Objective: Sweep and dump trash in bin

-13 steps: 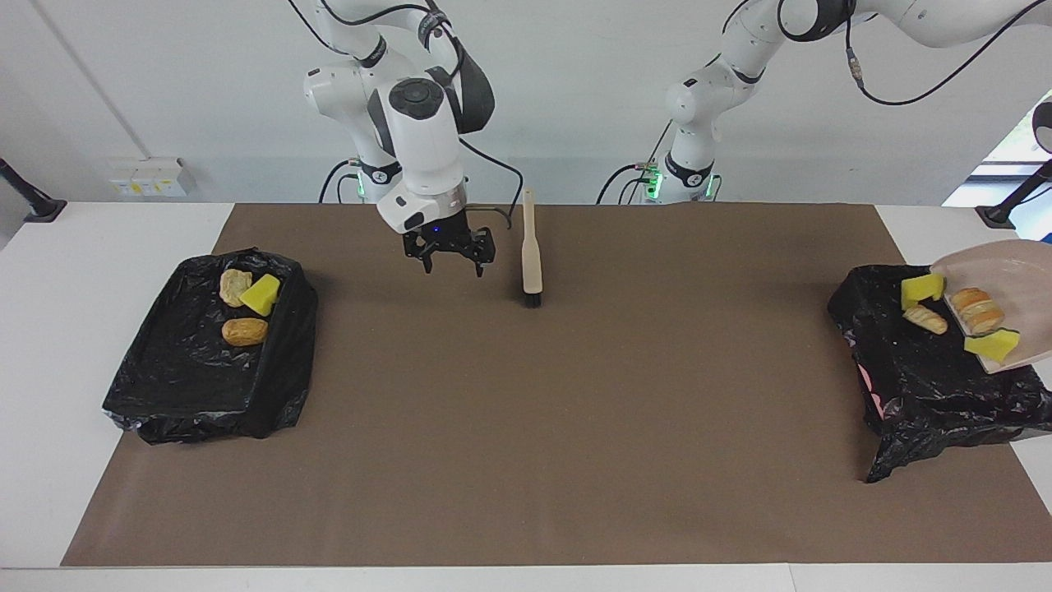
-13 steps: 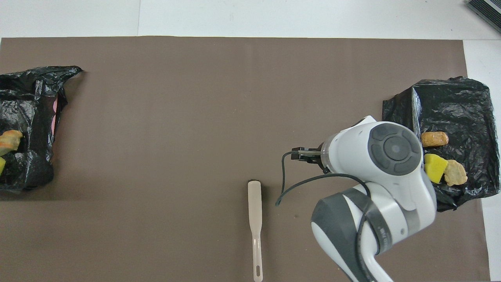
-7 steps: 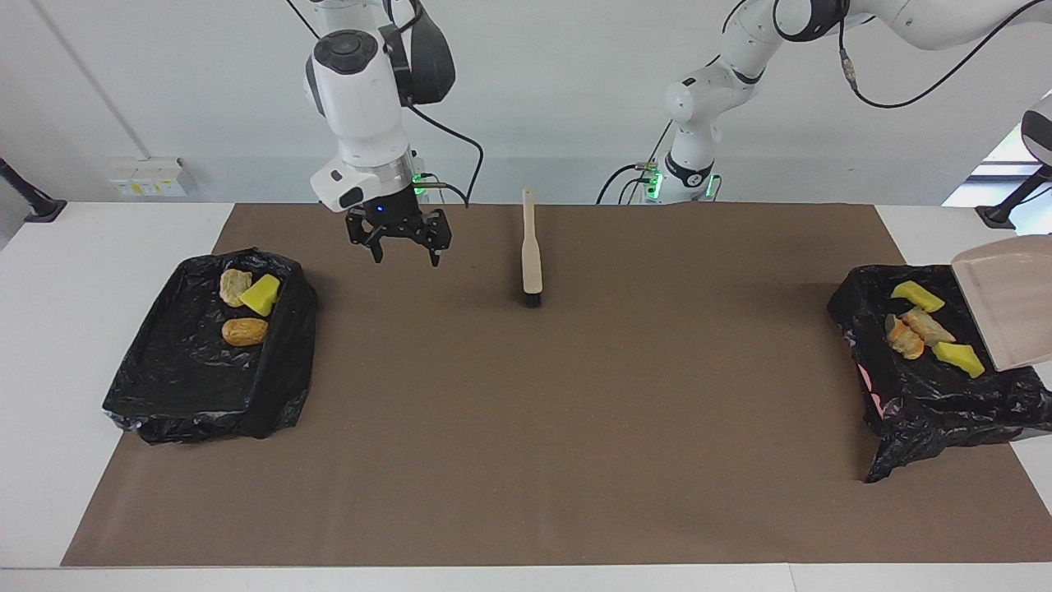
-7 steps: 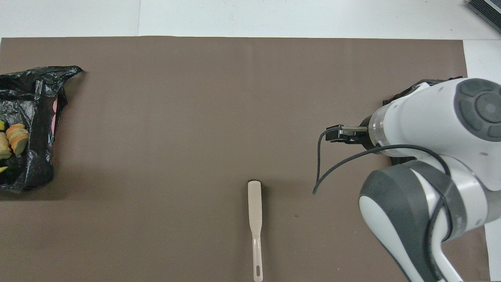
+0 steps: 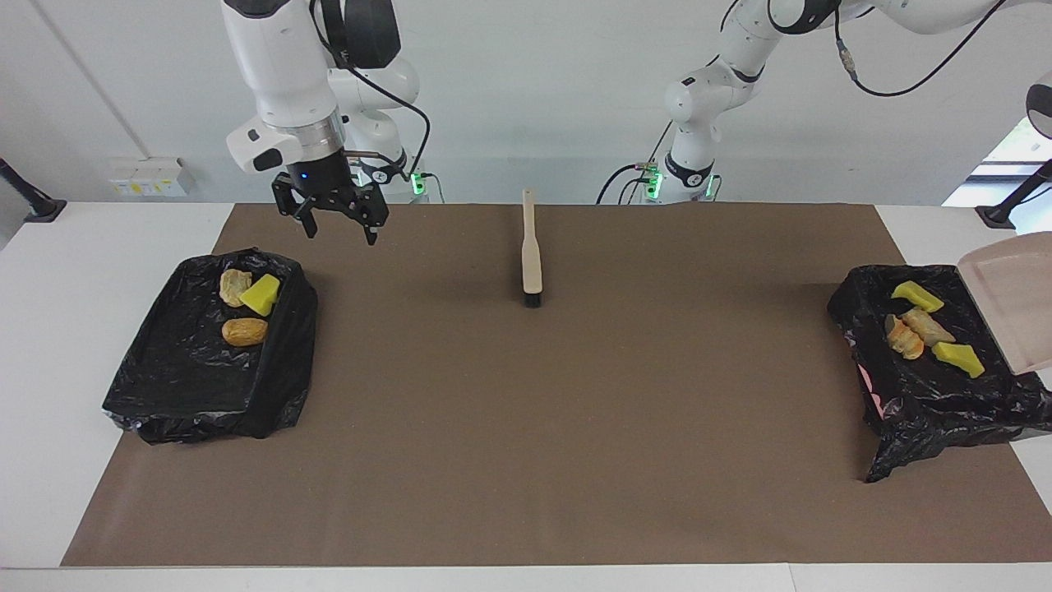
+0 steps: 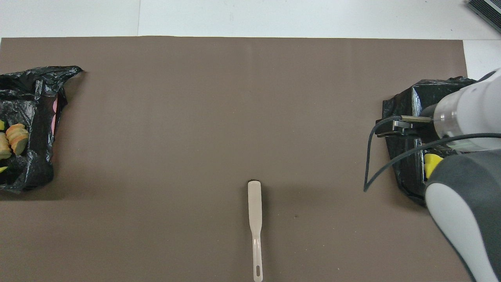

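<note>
The trash lies in two black-lined bins. The bin at the left arm's end (image 5: 920, 395) holds two yellow wedges (image 5: 957, 358) and tan bread chunks (image 5: 904, 339); these chunks also show in the overhead view (image 6: 15, 135). The bin at the right arm's end (image 5: 189, 386) holds a yellow wedge (image 5: 260, 294) and two bread chunks (image 5: 244, 331). The beige dustpan (image 5: 1009, 300) hangs tilted and empty over the first bin's outer edge; the left gripper that carries it is out of view. My right gripper (image 5: 339, 230) is open and empty, raised over the mat beside its bin.
A beige brush (image 5: 532, 255) lies on the brown mat near the robots, bristles pointing away from them; it also shows in the overhead view (image 6: 255, 219). In the overhead view the right arm covers most of its bin (image 6: 405, 113).
The trash slid off the dustpan into the bin at the left arm's end, and the pan tipped up. My right gripper rose and moved from beside the brush toward its own bin.
</note>
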{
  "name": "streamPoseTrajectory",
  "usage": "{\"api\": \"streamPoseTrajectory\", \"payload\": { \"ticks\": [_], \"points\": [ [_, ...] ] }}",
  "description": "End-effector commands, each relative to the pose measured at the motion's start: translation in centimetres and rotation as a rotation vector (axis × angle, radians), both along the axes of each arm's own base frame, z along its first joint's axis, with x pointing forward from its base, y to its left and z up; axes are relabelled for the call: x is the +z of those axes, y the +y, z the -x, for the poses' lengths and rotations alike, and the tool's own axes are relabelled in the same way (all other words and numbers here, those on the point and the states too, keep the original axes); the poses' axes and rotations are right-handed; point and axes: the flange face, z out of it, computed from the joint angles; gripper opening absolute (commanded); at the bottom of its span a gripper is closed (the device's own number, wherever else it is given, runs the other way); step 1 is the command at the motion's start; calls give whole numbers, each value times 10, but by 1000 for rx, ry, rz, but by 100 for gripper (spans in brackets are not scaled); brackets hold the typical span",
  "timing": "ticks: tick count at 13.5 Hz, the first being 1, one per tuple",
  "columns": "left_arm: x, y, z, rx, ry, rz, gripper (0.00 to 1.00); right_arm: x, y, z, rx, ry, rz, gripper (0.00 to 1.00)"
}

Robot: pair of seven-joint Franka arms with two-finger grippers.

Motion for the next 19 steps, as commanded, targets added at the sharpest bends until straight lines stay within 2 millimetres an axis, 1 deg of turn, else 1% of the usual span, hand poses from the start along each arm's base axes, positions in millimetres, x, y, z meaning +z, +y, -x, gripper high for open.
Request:
{"api": "streamPoseTrajectory", "payload": {
  "ticks": [1,2,3,4,5,6,7,9,10,12,13,14,15,16,17,18,19],
  "points": [
    [-1,-28,1,53,-14,122,0,27,-53,9,28,25,19,100],
    [-5,-30,4,83,-10,169,0,39,-76,16,29,30,16,100],
    [-16,-34,6,98,-1,230,0,41,-95,21,32,47,12,100],
    [-24,-41,7,124,-11,292,0,41,-107,25,27,68,6,100],
    [-36,-62,2,151,-10,336,0,45,-115,33,5,71,-13,100],
    [-45,-80,2,197,-2,362,0,43,-114,40,4,101,-27,100],
    [-53,-96,2,244,0,390,0,41,-109,42,17,112,-27,100],
    [-73,-140,6,359,-32,462,0,41,-112,41,14,108,-20,100],
    [-83,-166,6,420,-58,481,0,40,-117,39,13,108,-11,100],
    [-95,-212,8,525,-99,527,0,43,-118,40,23,108,-10,100],
    [-100,-231,7,566,-100,554,0,49,-117,40,25,98,-4,100],
    [-110,-253,8,615,-94,585,0,50,-117,40,25,95,-4,100],
    [-118,-285,11,671,-108,594,0,51,-111,40,36,92,-3,100],
    [-119,-303,11,741,-142,598,0,52,-110,40,38,84,-4,100],
    [-124,-331,13,787,-158,605,0,52,-109,39,25,77,-11,100],
    [-138,-354,17,855,-162,614,0,52,-112,39,21,80,-13,100],
    [-147,-382,23,930,-189,617,0,52,-111,40,24,81,-15,100]
  ]
}}
